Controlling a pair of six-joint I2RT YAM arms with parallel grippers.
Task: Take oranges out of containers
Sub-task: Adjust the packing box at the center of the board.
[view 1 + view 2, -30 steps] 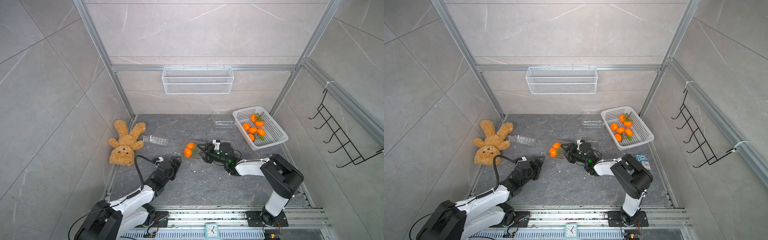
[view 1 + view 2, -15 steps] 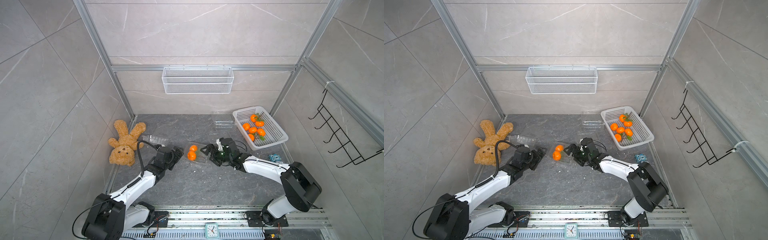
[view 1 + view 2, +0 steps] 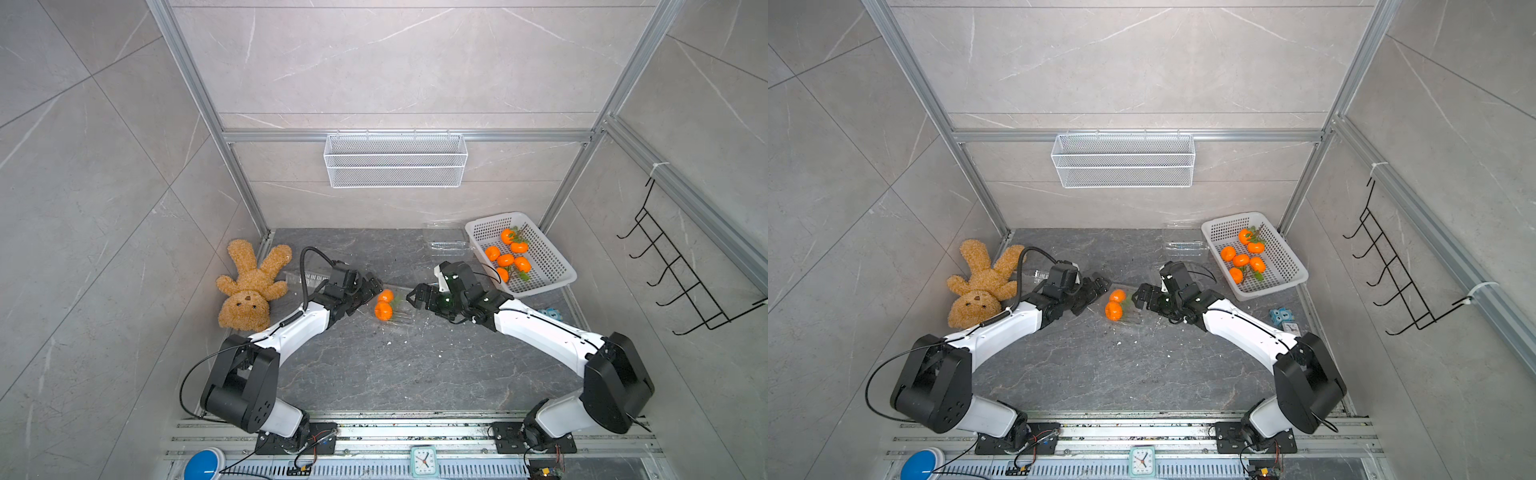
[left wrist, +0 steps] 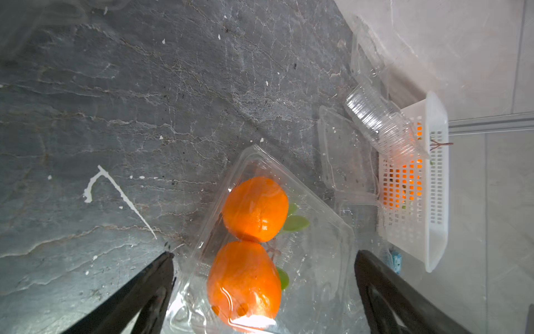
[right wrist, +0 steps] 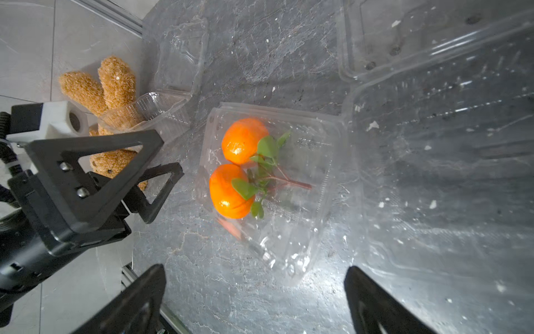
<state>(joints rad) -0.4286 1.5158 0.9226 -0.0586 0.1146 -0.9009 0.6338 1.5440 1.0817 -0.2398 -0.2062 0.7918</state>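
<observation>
A clear clamshell container (image 3: 401, 311) (image 3: 1130, 312) lies mid-floor with two leafy oranges (image 3: 383, 311) (image 3: 1113, 311) inside, seen through the plastic. My left gripper (image 3: 371, 287) (image 3: 1100, 286) is just left of it, open. In the left wrist view its jaws (image 4: 264, 256) frame the container (image 4: 318, 245) and the oranges (image 4: 255, 208) without touching. My right gripper (image 3: 417, 297) (image 3: 1140, 297) is open just right of the container. In the right wrist view (image 5: 254, 270) only floor lies between its fingers, short of the container (image 5: 289, 231) and oranges (image 5: 226, 191).
A white perforated basket (image 3: 552, 266) at the back right holds several oranges. Empty clear containers lie beside it (image 3: 446, 245), near the teddy bear (image 3: 249, 286), and close by my right wrist (image 5: 433, 144). A wire basket (image 3: 395, 160) hangs on the back wall.
Both grippers have opened wider. The left arm has reached forward to the container's left side. The right gripper has drawn back a little from the container, its arm stretched out.
</observation>
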